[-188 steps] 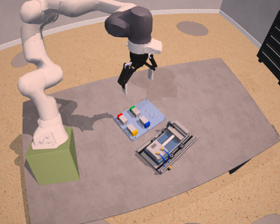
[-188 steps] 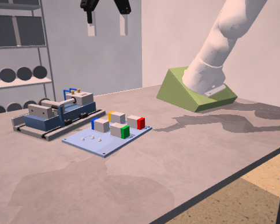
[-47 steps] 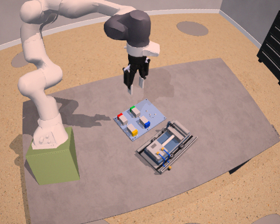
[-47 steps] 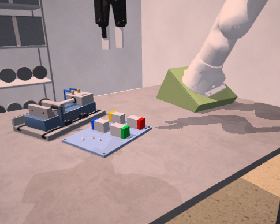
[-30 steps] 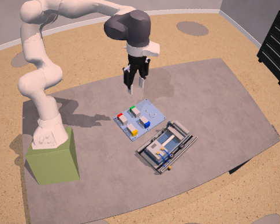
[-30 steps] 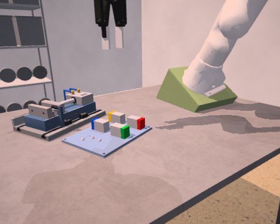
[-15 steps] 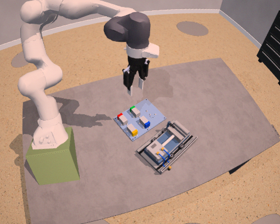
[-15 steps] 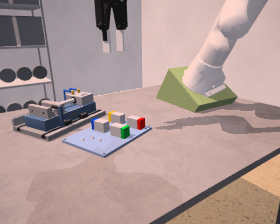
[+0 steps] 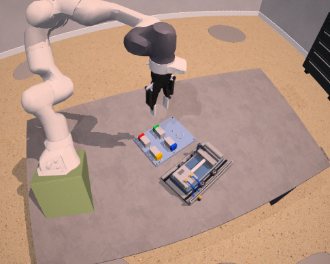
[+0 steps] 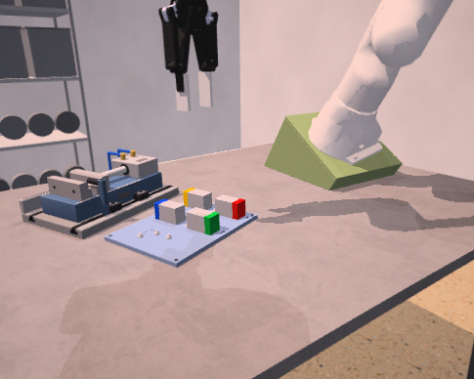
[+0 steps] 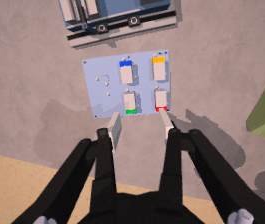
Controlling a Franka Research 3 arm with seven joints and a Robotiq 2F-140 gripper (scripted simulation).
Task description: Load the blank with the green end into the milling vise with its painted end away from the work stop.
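The blank with the green end [image 9: 158, 131] [image 10: 202, 221] [image 11: 129, 102] lies flat on the light-blue infeed plate [image 9: 184, 134] [image 10: 146, 244] [image 11: 98, 92], at the middle of its edge away from the vise. My gripper [image 9: 159, 108] [image 10: 193, 102] [image 11: 139, 118] hangs high above the table, over the plate's edge nearest the green end. Its fingers stand partly apart with nothing between them. The milling vise [image 9: 196, 170] [image 10: 92, 195] [image 11: 118, 15] stands beside the plate, with nothing between its jaws. Its fixed jaw [image 9: 211, 150] [image 10: 67, 188] is the block without hoses.
Three other blanks lie on the plate: red-ended [image 9: 144, 139] [image 10: 230, 206] [image 11: 161, 98], blue-ended [image 9: 170, 143] [image 10: 171, 212] [image 11: 126, 72], yellow-ended [image 9: 155, 152] [image 10: 197, 197] [image 11: 158, 68]. The arm's green pedestal [image 9: 62, 194] [image 10: 317, 156] stands to one side. A black cabinet [image 9: 324, 58] and a shelf [image 10: 28, 73] stand off the table.
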